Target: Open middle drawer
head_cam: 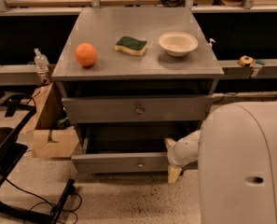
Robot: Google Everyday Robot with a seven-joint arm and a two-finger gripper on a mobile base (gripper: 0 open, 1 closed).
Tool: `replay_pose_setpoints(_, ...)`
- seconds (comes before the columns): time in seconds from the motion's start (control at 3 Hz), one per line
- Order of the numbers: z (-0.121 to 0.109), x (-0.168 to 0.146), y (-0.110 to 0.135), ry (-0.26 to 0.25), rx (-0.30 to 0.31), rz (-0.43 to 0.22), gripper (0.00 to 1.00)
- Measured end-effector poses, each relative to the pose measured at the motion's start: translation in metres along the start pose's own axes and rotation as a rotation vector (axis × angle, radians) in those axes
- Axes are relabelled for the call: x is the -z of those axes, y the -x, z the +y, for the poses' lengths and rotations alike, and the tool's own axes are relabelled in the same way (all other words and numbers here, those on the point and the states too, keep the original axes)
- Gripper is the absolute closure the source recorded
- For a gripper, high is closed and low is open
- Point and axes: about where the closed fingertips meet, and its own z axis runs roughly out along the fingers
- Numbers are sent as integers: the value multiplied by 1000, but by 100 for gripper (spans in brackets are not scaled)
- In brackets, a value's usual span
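One hand at grey cabinet front

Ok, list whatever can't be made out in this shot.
All in the camera view.
The hand, at the right end of the middle drawer front: partly behind the robot's white body.
Middle drawer's inside: dark, overhung by the top drawer.
The third drawer: not visible below the pulled-out front.
A small item on the ledge: too small to identify.
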Motion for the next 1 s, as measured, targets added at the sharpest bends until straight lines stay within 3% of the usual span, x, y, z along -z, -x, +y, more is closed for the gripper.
replay_pose_setpoints(0.33, -14, 2, 11, -7, 14, -9, 0)
replay_pose_setpoints(0.67, -14, 4, 4, 12, 32, 36, 18)
replay_pose_setpoints(1.0, -3, 7, 2, 96, 58, 121, 50)
